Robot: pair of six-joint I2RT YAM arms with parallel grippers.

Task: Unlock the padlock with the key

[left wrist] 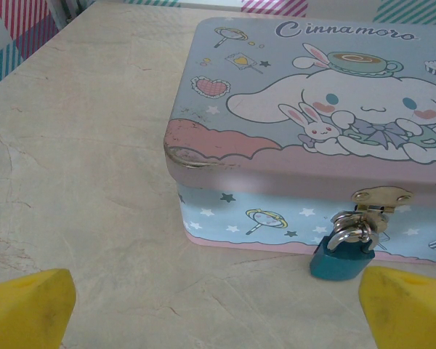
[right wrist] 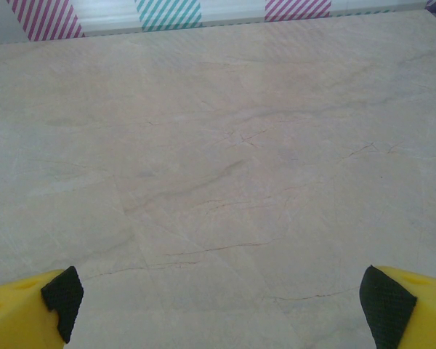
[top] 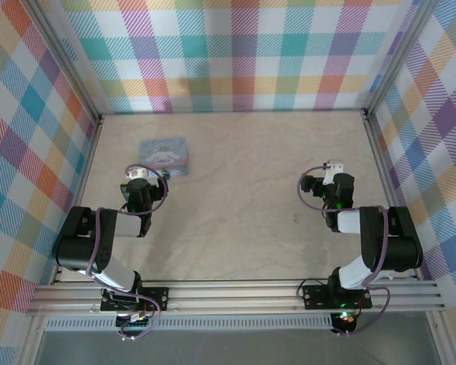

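The padlock (left wrist: pixel 341 260) is a small teal one with a silver shackle. It hangs from the brass hasp (left wrist: pixel 381 198) on the near wall of a light-blue Cinnamoroll tin (left wrist: pixel 291 94), and its body sits low, close to the tabletop. The tin's lid is down, with the white cartoon character printed across it.

From the overhead camera I see the tin (top: pixel 163 155) lying flat on the marble-patterned table (top: pixel 235 190), in the far left part, near the left wall.

My left gripper (top: pixel 140 173) sits just on the near side of the tin and points at it. On its wrist camera the left gripper (left wrist: pixel 218 311) has its jaws spread wide with nothing between them. The yellow fingertips (left wrist: pixel 29 309) are at the bottom corners, and the padlock is ahead of them, toward the right finger.

My right gripper (top: pixel 333 166) is well apart from the tin, over the right half of the table. Its wrist camera shows the right gripper (right wrist: pixel 218 305) released too, jaws wide and holding nothing, with bare tabletop ahead of its black-padded fingertips (right wrist: pixel 62 298).
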